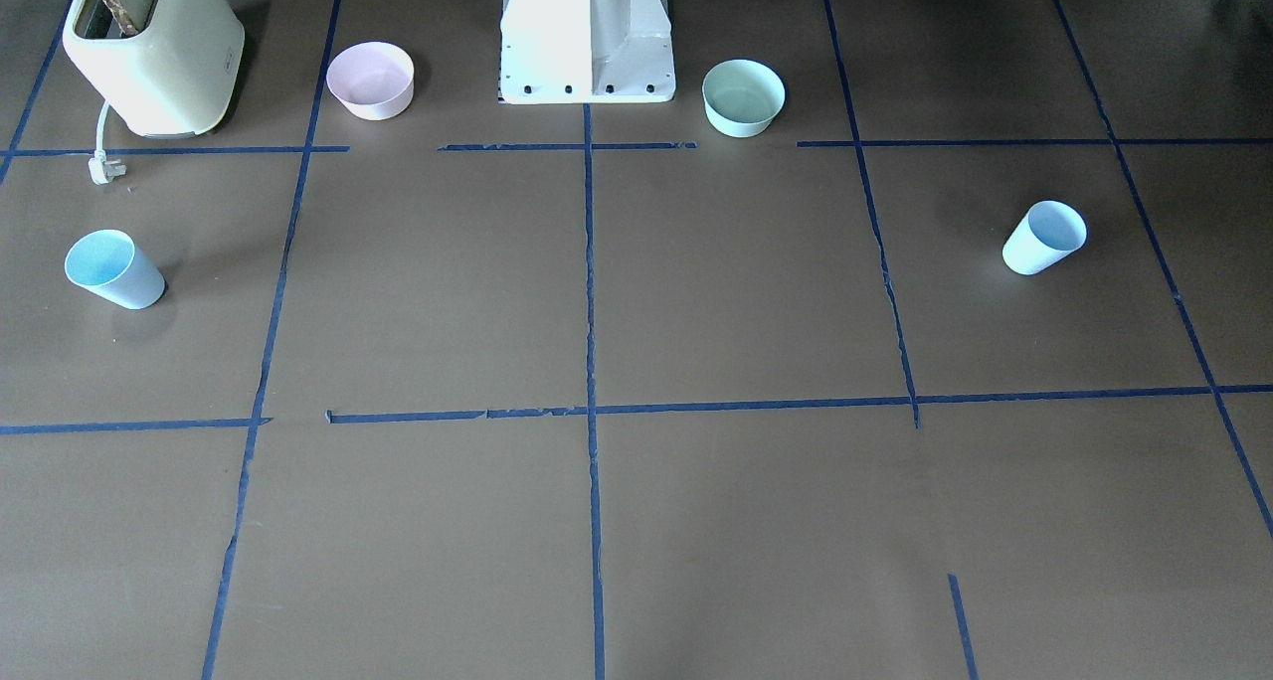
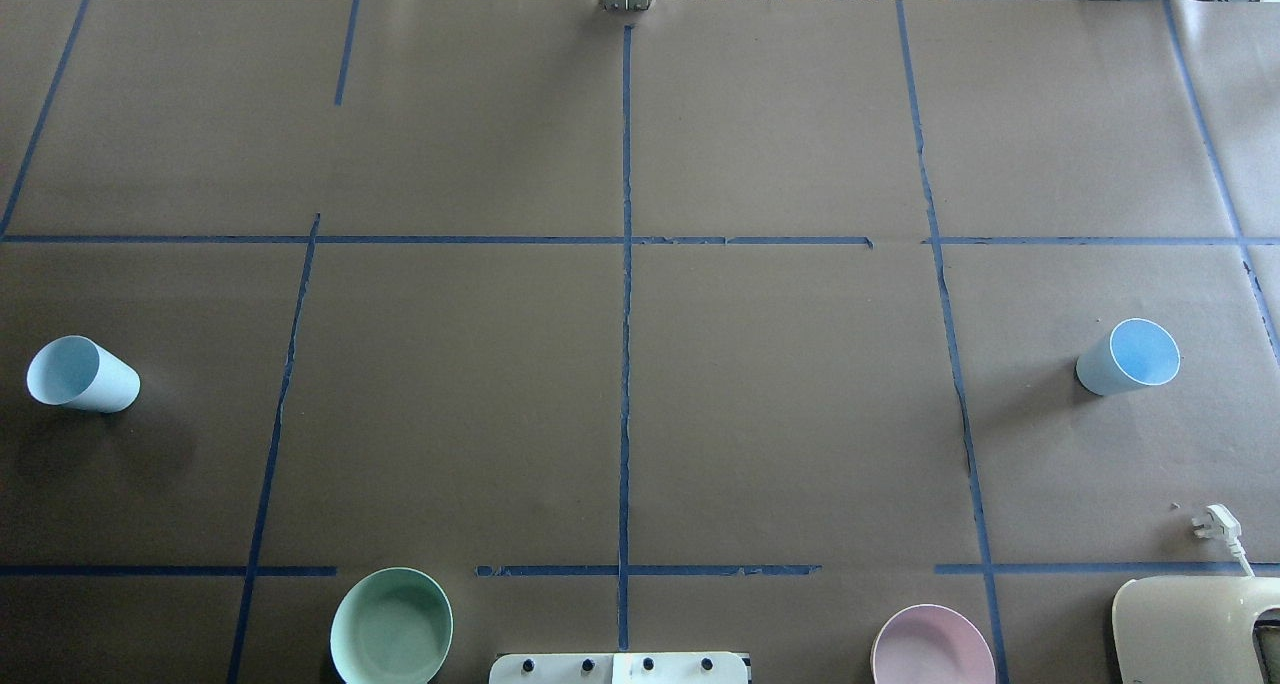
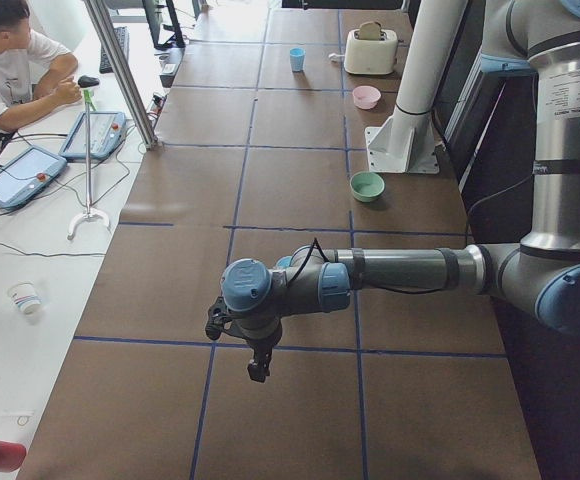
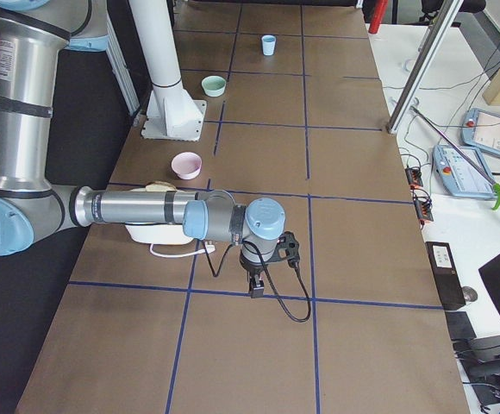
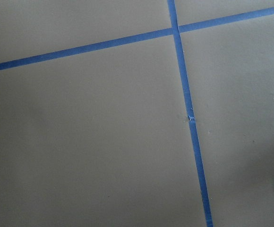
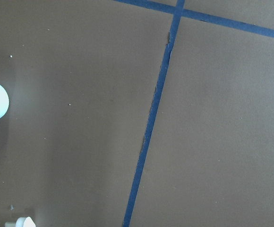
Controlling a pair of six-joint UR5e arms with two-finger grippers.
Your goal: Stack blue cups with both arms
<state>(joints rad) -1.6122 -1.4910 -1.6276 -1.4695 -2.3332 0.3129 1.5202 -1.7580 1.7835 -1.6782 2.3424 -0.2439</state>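
Two pale blue cups stand upright far apart. One cup (image 2: pixel 82 374) is on the robot's left side (image 1: pixel 1044 238). The other cup (image 2: pixel 1130 357) is on its right side (image 1: pixel 114 269). In the exterior left view my left gripper (image 3: pixel 260 370) hangs over the table's near end, and the left cup (image 3: pixel 284 262) peeks out behind the forearm. In the exterior right view my right gripper (image 4: pixel 256 289) hangs over that near end, with the right cup hidden by the arm. I cannot tell whether either gripper is open or shut. Both wrist views show no fingers.
A mint-green bowl (image 2: pixel 391 626) and a pink bowl (image 2: pixel 932 647) sit either side of the white pedestal (image 1: pixel 587 34). A cream toaster (image 1: pixel 154 49) with its plug (image 2: pixel 1215 519) stands at the robot's right. An operator (image 3: pixel 10 70) sits beside the table.
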